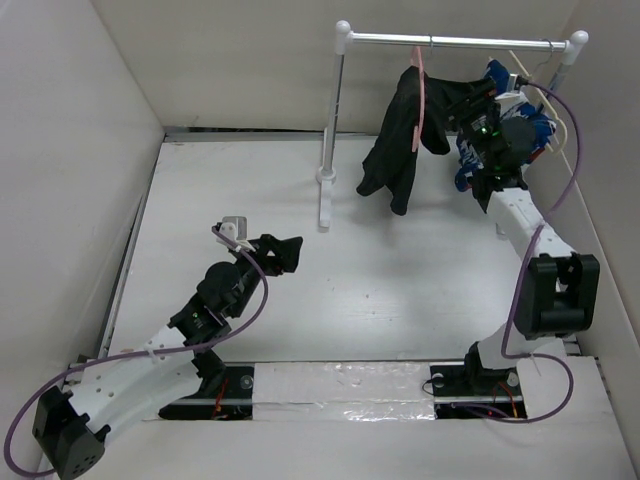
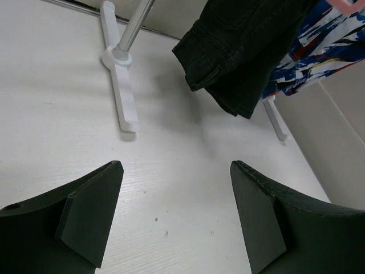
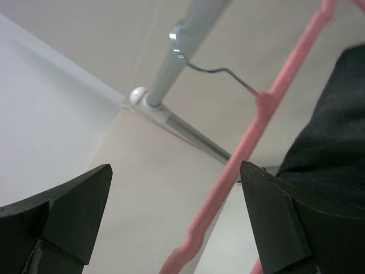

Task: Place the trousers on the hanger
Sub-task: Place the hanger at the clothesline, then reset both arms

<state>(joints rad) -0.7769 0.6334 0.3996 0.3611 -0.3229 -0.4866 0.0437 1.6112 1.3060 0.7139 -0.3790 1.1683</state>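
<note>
At the left, the left arm reaches from its base at the near edge diagonally over the white table [image 1: 380, 290], elbow low and wrist raised, with a purple cable [image 1: 252, 310] looped along it. Its left gripper [image 1: 276, 250] hovers above the bare tabletop with the two dark fingers [image 2: 91, 217] spread wide and nothing between them. The wrist camera looks past them at the foot of the white clothes rack [image 2: 122, 91].

Further right, the rack's upright post [image 1: 333, 130] rises to the horizontal rail [image 1: 450, 41]. The trousers [image 1: 405, 140] hang below that rail, well off the table, folded over the hanger [image 1: 422, 90], whose pink wire shows as a thin line against the black cloth. From the left wrist we see the trousers' hems [image 2: 239, 51] dangling in front of the patterned garment [image 2: 319, 51].

From the right wrist, the hanger's metal hook [image 3: 211, 69] curls over the rail [image 3: 191, 34], and a pink arm of the hanger [image 3: 251, 148] runs down through the gap between the fingers. Black cloth [image 3: 336, 131] fills the right edge.

The right arm stands tall from its base, folded at the elbow and stretched up to the rack. The right gripper [image 1: 472, 98] sits just beside the trousers with its fingers [image 3: 74, 211] held wide apart. We cannot tell whether either finger touches the hanger. Behind this arm hangs the blue, white and red garment [image 1: 466, 170].
</note>
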